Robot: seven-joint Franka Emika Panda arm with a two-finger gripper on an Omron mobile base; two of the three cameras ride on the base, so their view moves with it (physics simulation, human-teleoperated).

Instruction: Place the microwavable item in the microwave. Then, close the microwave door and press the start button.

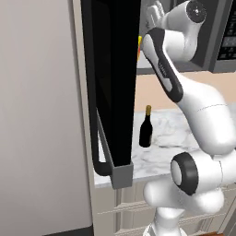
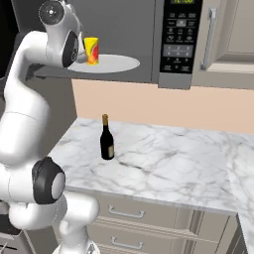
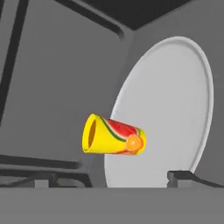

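Observation:
The small yellow cup (image 2: 91, 50) with its red-orange mark stands upright a little left of the middle of the white turntable (image 2: 116, 63), inside the open microwave (image 2: 124, 25). In the hand view the cup (image 3: 113, 141) only looks rolled sideways, just ahead of my gripper (image 3: 111, 180). The gripper is open, its dark fingertips (image 3: 178, 176) spread wide and apart from the cup. My hand (image 2: 74, 49) sits right beside the cup, to its left. The microwave door (image 1: 113, 83) hangs wide open, its black bar handle (image 1: 99, 143) facing left. A yellow sliver of the cup (image 1: 139, 46) peeks past the door's edge.
A dark wine bottle (image 2: 106, 139) with a gold cap stands on the marble counter (image 2: 168, 158) below the microwave. The button panel (image 2: 181, 34) is on the oven's right side, with a beige wall cabinet (image 2: 230, 34) beyond it. Drawers (image 2: 124, 213) run under the counter.

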